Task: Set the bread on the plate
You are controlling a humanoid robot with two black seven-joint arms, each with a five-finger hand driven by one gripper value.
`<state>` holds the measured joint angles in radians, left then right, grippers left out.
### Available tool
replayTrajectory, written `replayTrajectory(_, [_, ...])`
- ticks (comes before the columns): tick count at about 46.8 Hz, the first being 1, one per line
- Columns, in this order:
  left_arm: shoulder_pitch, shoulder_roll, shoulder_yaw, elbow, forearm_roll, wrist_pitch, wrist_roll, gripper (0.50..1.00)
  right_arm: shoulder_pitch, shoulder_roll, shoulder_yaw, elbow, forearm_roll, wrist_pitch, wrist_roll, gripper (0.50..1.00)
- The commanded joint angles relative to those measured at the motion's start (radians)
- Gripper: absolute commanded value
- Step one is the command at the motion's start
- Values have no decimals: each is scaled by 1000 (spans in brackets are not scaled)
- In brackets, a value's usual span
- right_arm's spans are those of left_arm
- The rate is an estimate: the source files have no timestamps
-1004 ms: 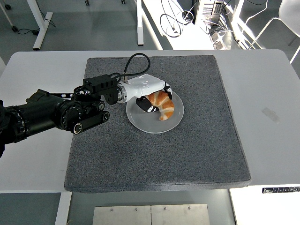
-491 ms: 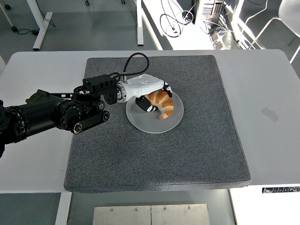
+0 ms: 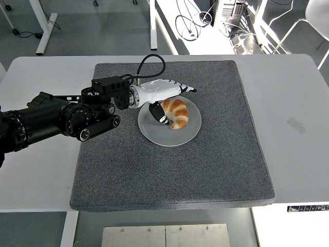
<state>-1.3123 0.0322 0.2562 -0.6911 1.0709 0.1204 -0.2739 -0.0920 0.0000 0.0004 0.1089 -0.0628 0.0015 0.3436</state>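
Hand (image 3: 167,98) newly opened above mat (image 3: 216,164)

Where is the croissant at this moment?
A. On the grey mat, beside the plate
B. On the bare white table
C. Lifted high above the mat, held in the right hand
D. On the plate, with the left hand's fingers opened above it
D: the croissant lies on the plate, and the left hand has its fingers stretched out straight above it, not closed around it.
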Motion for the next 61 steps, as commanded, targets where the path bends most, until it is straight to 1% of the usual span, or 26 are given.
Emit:
replayTrajectory(1, [-53, 8, -18, -1, -86, -8, 33, 981, 0, 0, 0, 0, 0, 0, 0, 1000])
replayTrajectory(4, [-117, 24, -35, -8, -195, -27, 56, 981, 0, 0, 1, 0, 0, 0, 0, 1000])
replayTrajectory(9, [-197, 72, -74, -8, -391, -73, 58, 981, 0, 0, 0, 0, 0, 0, 0, 1000])
replayTrajectory(12, [-214, 94, -109, -5, -495, -99, 55, 983, 0, 0, 0, 0, 0, 0, 0, 1000])
replayTrajectory(16, [-205, 117, -181, 2, -623, -107, 61, 983, 0, 0, 1, 0, 0, 0, 0, 1000])
replayTrajectory(19, [-174, 121, -222, 8, -701, -93, 61, 984, 0, 0, 0, 0, 0, 0, 0, 1000])
replayTrajectory(21, [-136, 121, -261, 28, -753, -91, 59, 984, 0, 0, 0, 0, 0, 0, 0, 1000])
replayTrajectory(25, [-102, 117, -331, 94, -790, -91, 61, 984, 0, 0, 0, 0, 0, 0, 0, 1000])
replayTrajectory(28, [-88, 112, -348, 160, -799, -93, 59, 984, 0, 0, 1, 0, 0, 0, 0, 1000])
replayTrajectory(33, [-45, 89, -388, 281, -838, -130, 61, 984, 0, 0, 0, 0, 0, 0, 0, 1000])
replayTrajectory(38, [-2, 68, -431, 349, -882, -188, 61, 983, 0, 0, 0, 0, 0, 0, 0, 1000])
replayTrajectory(47, [51, 80, -521, 367, -960, -269, 65, 983, 0, 0, 0, 0, 0, 0, 0, 1000])
replayTrajectory(51, [71, 80, -574, 387, -1006, -304, 79, 984, 0, 0, 1, 0, 0, 0, 0, 1000])
replayTrajectory(53, [77, 80, -603, 403, -1034, -314, 88, 984, 0, 0, 1, 0, 0, 0, 0, 1000])
replayTrajectory(61, [129, 78, -722, 416, -1108, -315, 136, 984, 0, 0, 1, 0, 0, 0, 0, 1000])
